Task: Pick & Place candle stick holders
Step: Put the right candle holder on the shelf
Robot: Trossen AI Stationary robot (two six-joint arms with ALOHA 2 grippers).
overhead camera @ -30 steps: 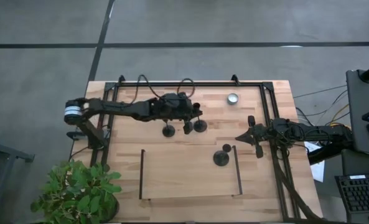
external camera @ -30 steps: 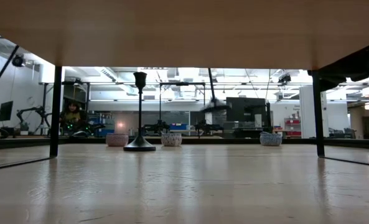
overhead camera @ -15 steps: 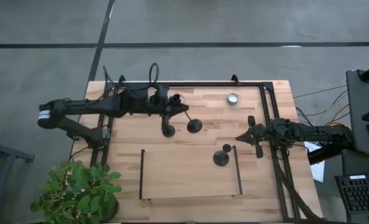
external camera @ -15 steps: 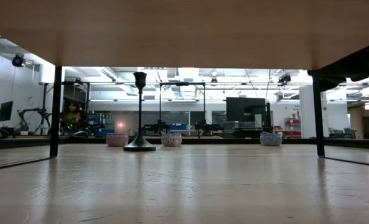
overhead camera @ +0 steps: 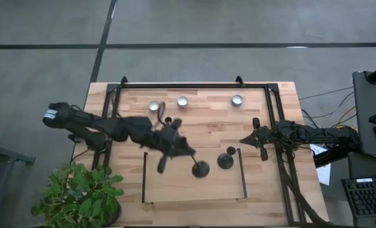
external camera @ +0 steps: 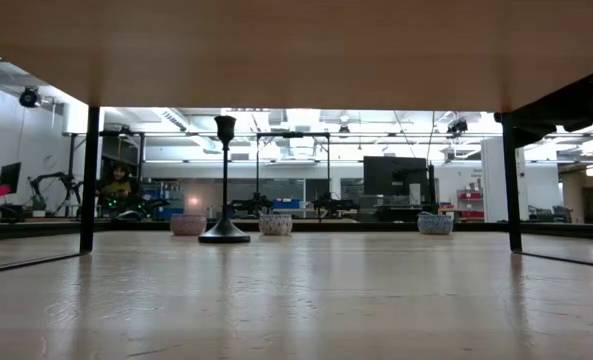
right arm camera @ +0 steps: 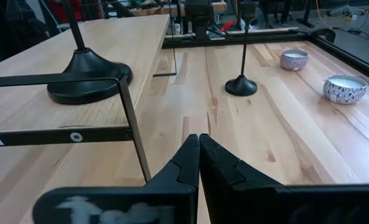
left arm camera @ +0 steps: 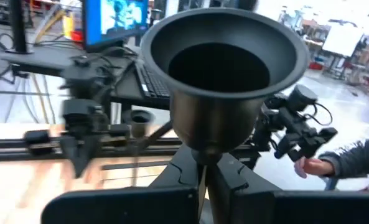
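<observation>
Table (overhead camera: 276,114): wooden top inside a black frame, read as a clock face from the high view.
Raised board (overhead camera: 194,190): low wooden shelf on black legs at 6 o'clock; judged to be the drop-off place.
Left gripper (overhead camera: 180,149): reaches in from 9 o'clock to just over the board's 12 o'clock edge. In the left wrist view it (left arm camera: 203,171) is clenched on the thin stem of the carried holder.
Right gripper (overhead camera: 246,140): parked at 3 o'clock, fingers pressed together, holding nothing.
Carried holder (overhead camera: 201,169): off the surface, its cup (left arm camera: 224,68) ahead of the fingers.
Placed holder (overhead camera: 226,160): upright on the board, toward the 1 o'clock corner.
Third holder (right arm camera: 241,85): upright on the bare table beyond the board; its base hidden in the high view.
Tealights (overhead camera: 182,101): three, along 12 o'clock.
Progress: judged one done, one in transit, one left.
</observation>
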